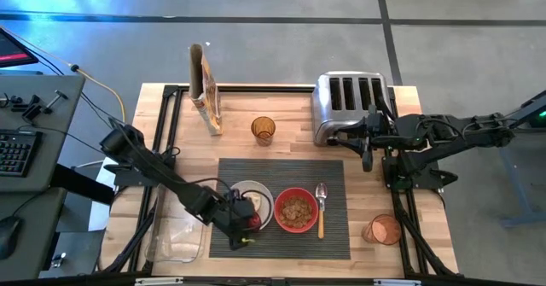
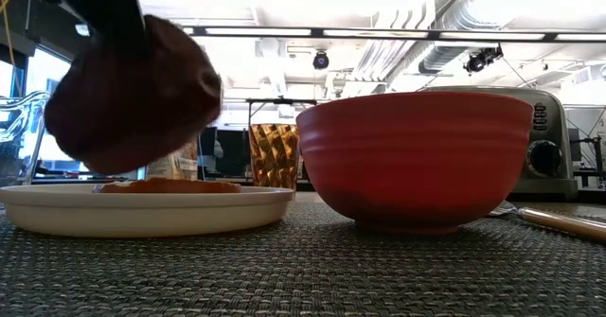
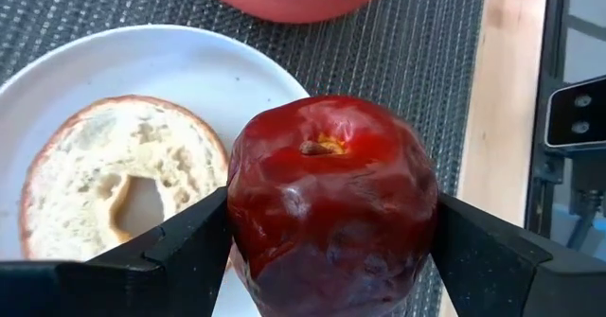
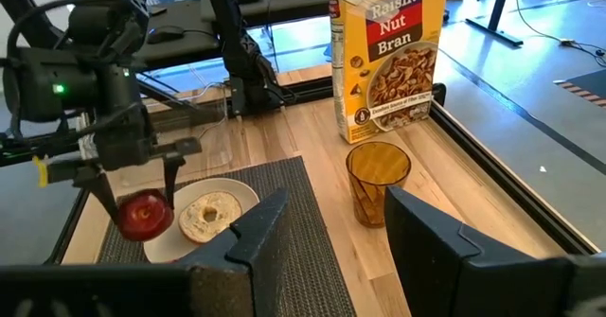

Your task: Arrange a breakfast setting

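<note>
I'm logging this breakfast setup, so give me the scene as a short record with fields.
mat: ribbed mat on the table
plate: white plate on the mat, holds the bagel half
bowl: red bowl with cereal, beside the plate
spoon: spoon beside the bowl
left gripper: left gripper holds the apple above the plate's edge
right gripper: right gripper open, by the toaster

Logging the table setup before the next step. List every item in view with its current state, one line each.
left gripper: jaws shut on the dark red fruit
dark red fruit: held above the plate's edge
white plate: on mat, holds bagel half
bagel half: cut side up
red bowl: upright, holds cereal
spoon: lying on mat beside bowl
right gripper: open, empty, beside toaster
</note>
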